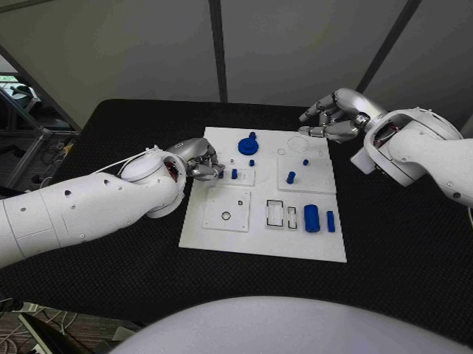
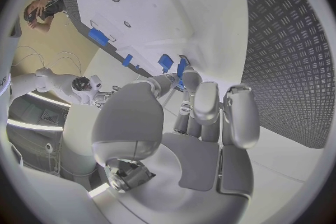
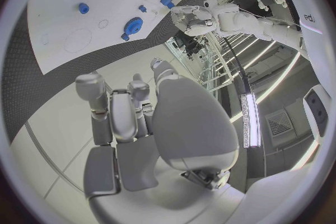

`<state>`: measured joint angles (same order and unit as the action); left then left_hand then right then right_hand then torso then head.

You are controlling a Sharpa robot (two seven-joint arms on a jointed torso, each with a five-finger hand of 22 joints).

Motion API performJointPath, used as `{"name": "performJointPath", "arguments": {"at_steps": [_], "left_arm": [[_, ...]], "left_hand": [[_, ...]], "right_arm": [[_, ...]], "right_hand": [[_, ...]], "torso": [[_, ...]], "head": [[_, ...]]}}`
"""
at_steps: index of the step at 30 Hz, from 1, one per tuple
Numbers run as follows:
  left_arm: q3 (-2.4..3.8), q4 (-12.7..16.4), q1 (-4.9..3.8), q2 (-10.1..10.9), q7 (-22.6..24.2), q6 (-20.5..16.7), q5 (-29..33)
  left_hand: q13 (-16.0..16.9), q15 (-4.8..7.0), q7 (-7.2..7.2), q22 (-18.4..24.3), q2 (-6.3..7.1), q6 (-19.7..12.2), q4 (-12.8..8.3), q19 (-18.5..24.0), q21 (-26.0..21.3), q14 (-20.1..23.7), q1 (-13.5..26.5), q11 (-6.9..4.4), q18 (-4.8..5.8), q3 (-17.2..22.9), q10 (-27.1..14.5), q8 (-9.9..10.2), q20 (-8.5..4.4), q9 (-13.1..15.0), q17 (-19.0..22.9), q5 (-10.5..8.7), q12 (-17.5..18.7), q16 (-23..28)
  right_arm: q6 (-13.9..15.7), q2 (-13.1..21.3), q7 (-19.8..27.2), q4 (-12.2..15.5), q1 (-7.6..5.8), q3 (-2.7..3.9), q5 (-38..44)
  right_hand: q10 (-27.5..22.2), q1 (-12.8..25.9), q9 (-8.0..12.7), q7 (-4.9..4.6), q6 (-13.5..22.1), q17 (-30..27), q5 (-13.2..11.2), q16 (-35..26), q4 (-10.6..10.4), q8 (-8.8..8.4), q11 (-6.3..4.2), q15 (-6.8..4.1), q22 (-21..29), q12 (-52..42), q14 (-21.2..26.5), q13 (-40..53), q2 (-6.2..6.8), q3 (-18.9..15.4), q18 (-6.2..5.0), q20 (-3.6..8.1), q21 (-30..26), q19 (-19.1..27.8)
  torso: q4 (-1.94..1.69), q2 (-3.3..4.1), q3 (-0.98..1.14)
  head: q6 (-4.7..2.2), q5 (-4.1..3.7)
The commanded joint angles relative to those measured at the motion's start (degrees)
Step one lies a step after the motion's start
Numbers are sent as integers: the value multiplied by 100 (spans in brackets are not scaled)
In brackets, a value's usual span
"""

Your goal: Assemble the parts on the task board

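The black tabletop has a fine woven, slightly rough look, and the task board, a flat white rectangular plate with raised square tiles and shallow cut-outs, lies in its middle. The smooth white left arm reaches in to the board's far-left edge; its silver left hand sits at that edge with fingers curled in over a small blue part. The wrist view shows fingertips right at this piece, but whether they actually pinch it cannot be told. The right arm ends in the right hand, hovering above the tabletop just past the board's far-right corner, fingers loosely bent and apart, holding nothing.

On the board, a blue gear-like part stands near the far edge, a blue cylinder and a slimmer blue bar lie side by side at the right, and a short blue peg stands near the middle. The left arm hides part of the board's left side.
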<state>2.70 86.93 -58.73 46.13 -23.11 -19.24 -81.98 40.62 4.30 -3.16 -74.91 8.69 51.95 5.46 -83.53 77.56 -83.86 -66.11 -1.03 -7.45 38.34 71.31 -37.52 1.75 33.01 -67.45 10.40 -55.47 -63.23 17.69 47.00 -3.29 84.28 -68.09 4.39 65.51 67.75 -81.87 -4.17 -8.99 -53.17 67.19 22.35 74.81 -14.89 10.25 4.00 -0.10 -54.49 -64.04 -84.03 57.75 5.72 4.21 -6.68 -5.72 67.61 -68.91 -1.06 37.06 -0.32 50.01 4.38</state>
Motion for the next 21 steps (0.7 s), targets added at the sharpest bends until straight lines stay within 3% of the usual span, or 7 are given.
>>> {"name": "performJointPath", "arguments": {"at_steps": [1,21], "left_arm": [[5,-40,-8,-16,-184,155,-174],[5,-10,-8,-31,-168,453,-99]], "left_hand": [[6,34,11,-812,25,26,-812,-29,37,-107,-11,-34,444,857,76,-23,4,5,-7,24,-29,-33],[54,36,15,-816,36,32,-802,-32,40,-107,9,-36,445,874,105,-33,2,11,-7,29,-67,-32]], "right_arm": [[-17,-5,47,4,-7,4,-11],[-25,-15,54,1,-6,4,-13]], "right_hand": [[-27,37,5,15,16,3,18,-20,-36,32,-21,-53,5,8,-148,-5,-36,10,-56,6,-24,13],[-27,37,5,15,16,3,18,-20,-36,32,-21,-53,5,8,-148,-5,-36,10,-56,6,-24,13]], "torso": [[-5,-2,-1],[-7,-4,-4]], "head": [[-1,-4],[-1,-19]]}}
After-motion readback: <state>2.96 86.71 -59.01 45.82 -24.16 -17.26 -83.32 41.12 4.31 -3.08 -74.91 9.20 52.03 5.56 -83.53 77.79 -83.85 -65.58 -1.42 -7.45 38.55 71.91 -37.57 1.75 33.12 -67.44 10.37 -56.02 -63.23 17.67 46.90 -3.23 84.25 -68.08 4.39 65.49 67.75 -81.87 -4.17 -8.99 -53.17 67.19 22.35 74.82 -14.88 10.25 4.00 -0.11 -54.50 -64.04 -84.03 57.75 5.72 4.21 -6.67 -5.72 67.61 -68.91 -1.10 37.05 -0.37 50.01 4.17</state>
